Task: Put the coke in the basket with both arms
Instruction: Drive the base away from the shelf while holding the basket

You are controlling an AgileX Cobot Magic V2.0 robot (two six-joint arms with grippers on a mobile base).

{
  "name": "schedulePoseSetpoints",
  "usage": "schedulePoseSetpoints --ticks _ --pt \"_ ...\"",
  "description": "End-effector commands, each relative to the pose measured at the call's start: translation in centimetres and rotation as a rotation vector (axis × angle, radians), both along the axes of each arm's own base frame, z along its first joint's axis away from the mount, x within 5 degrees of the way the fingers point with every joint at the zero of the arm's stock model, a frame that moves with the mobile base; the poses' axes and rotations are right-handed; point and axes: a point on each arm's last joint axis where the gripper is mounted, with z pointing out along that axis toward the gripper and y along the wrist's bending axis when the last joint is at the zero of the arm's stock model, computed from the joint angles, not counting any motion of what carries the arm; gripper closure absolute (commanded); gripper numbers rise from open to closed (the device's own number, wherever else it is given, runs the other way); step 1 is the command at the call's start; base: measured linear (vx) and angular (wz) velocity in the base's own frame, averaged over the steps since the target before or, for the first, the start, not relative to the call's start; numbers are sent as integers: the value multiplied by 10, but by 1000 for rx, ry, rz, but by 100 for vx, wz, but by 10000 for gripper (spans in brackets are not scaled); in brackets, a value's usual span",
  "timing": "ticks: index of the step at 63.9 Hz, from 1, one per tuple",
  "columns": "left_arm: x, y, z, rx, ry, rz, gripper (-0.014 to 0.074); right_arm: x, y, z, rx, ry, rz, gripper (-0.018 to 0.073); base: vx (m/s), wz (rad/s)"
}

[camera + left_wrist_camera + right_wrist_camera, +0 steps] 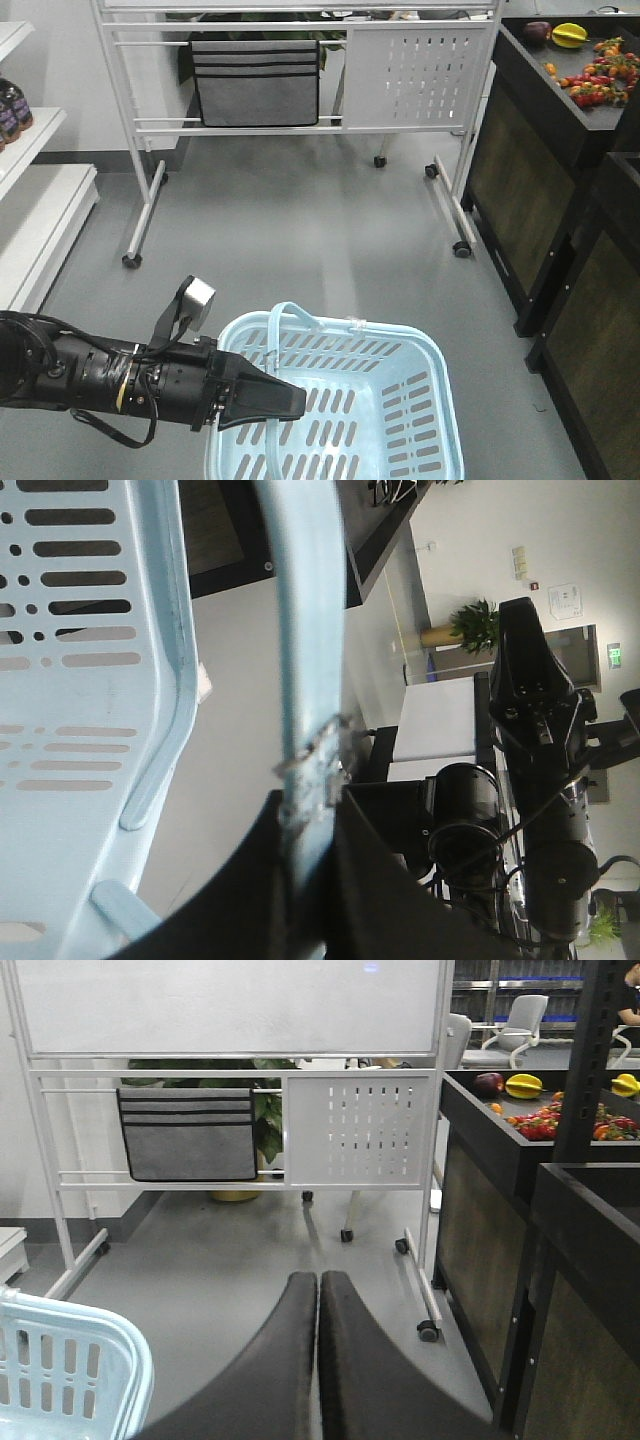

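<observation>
The light blue basket point(395, 328), rectangular with slotted sides, stands upright low over the grey floor point(300, 230), possibly lifted. The left gripper point(262, 400) pinches its thin handle point(305, 630) between black fingers point(240, 900). The right gripper point(318, 1290) is just beside the basket, fingers pressed together.

No legible text; wall notice point(565, 600), bottle labels point(14, 118) blurred.

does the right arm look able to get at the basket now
Probably yes: the right gripper is shut and empty, and the basket sits low to its left with nothing between.
</observation>
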Motion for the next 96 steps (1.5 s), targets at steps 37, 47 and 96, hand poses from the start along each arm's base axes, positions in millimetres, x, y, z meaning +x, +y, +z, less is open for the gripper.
schedulePoseSetpoints --ticks 37,47,96 --pt "-8 -5 35 -238 -37 -93 602 -1 0 4 -8 -82 0 568 14 1" --pt "-8 -5 35 -238 -37 -93 602 -1 0 4 -8 -82 0 568 19 6" --pt "-8 -5 35 -238 -37 -93 602 -1 0 4 -8 -82 0 568 21 -5"
